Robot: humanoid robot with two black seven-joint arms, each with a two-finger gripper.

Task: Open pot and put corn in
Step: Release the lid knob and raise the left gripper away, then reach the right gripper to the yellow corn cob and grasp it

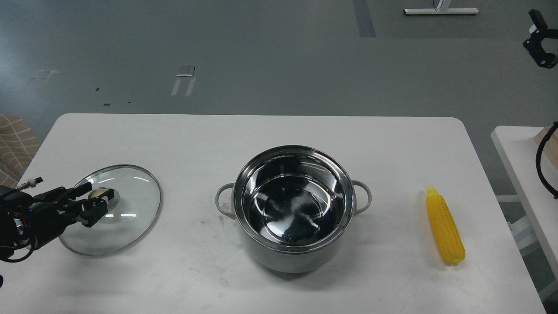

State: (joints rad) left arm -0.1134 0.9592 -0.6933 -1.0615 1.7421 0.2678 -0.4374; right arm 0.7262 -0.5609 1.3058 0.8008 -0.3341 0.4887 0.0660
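— Where's my left gripper (101, 199)?
— Over the glass lid (114, 209), fingers narrowly parted around its gold knob (102, 193).
— Pot (293, 208)?
— Uncovered, mid-table (174, 139). Corn (444, 226) lies well to its right.
— Right gripper (539, 39)?
— Raised far right; spread unclear.

You see the pot (294, 209) mirror-bright steel inside, the lid (126, 205) clear glass, the corn (444, 226) bumpy, the desk (270, 131) matt white.

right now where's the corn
In the head view the corn lies flat on the white table, to the right of the open pot and clear of it, near the table's right edge.
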